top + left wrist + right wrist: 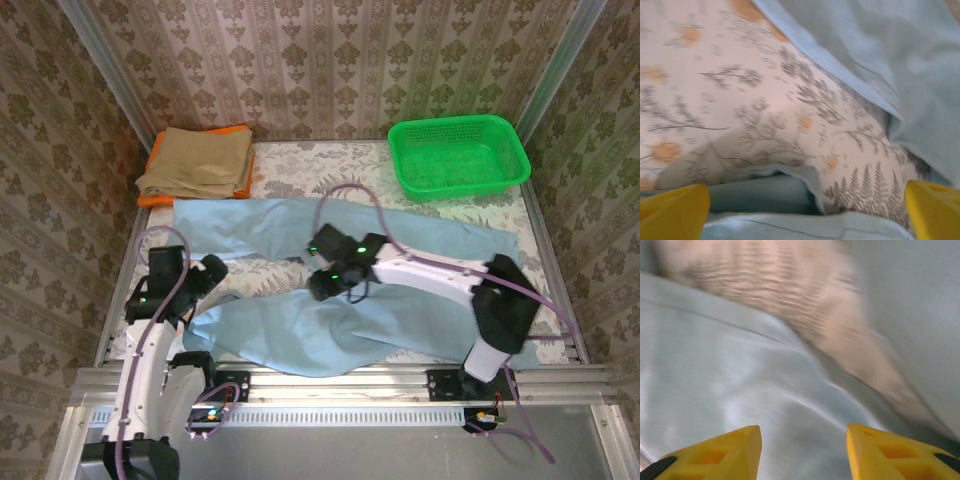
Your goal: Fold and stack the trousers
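The light sky-blue trousers (300,330) lie spread on the floral tablecloth, one leg running along the back (260,222) and the other along the front. My left gripper (208,272) hovers at the left between the two legs. In the left wrist view it (807,215) stands wide open, yellow fingertips (675,212) far apart, over a folded hem of the trousers (765,195). My right gripper (322,280) is over the middle of the trousers. Blurred in the right wrist view, it (805,455) is open just above smooth blue fabric (740,380), with nothing between its fingertips (895,452).
A green mesh basket (458,155) stands at the back right. Folded tan khaki trousers (200,160) rest on an orange cloth (150,198) at the back left. Patterned walls close in the table on three sides, and an aluminium rail (340,380) runs along the front edge.
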`<state>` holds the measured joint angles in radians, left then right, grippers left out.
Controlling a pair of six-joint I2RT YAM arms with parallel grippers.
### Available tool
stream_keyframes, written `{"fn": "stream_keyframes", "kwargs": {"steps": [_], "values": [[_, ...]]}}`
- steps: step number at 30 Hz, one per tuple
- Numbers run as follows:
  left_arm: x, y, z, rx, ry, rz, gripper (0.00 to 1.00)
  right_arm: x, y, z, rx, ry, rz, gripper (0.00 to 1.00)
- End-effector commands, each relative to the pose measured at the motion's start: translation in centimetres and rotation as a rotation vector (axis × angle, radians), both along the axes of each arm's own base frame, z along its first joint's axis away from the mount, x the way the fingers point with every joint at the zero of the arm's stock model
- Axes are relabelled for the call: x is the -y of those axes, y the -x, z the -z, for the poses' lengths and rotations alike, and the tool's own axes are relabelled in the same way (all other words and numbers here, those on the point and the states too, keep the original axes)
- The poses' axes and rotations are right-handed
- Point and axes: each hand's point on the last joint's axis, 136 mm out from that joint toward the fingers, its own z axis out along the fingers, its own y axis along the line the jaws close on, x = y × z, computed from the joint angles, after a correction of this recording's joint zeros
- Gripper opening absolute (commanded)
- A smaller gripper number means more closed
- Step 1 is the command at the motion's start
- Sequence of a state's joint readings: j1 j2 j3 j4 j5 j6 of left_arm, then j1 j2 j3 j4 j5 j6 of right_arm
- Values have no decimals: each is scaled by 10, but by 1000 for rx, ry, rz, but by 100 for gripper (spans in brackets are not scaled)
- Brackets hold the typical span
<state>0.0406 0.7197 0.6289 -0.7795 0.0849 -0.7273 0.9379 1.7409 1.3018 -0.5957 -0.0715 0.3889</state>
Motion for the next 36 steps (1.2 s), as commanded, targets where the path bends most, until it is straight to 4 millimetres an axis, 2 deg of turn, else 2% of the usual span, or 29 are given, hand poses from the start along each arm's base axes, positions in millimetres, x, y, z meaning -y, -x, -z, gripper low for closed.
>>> {"fn": "stream_keyframes", "kwargs": {"steps": [1,4,7,10,14,15,17,21,25,30,33,36], "values": [[-10,17,14,-90,47,-72,100,-67,3,-5,58,-43,-232,51],[-22,16,11,-72,55,-117,100,-115,15,11,67,-48,-402,53],[-28,15,9,-60,81,-143,100,-143,15,34,78,-27,-469,53],[-27,11,5,-42,122,-143,100,-153,6,52,81,-14,-485,54],[-24,6,-1,-22,147,-123,100,-165,3,61,63,-30,-495,53],[-23,6,-2,-18,149,-120,100,-166,2,63,61,-26,-489,51],[-23,6,-2,-17,148,-119,99,-166,2,64,50,-22,-477,39],[-22,5,-4,-10,155,-111,99,-163,-1,47,85,-20,-453,18],[-21,4,-6,-2,159,-106,99,-158,-2,17,126,-36,-437,16],[-22,-3,-15,19,152,-94,99,-145,-15,-21,226,-46,-379,9],[-23,-8,-21,38,149,-86,98,-129,-35,-41,269,-67,-302,7],[-22,-15,-26,52,151,-65,98,-102,-71,-47,266,-59,-187,9]]}}
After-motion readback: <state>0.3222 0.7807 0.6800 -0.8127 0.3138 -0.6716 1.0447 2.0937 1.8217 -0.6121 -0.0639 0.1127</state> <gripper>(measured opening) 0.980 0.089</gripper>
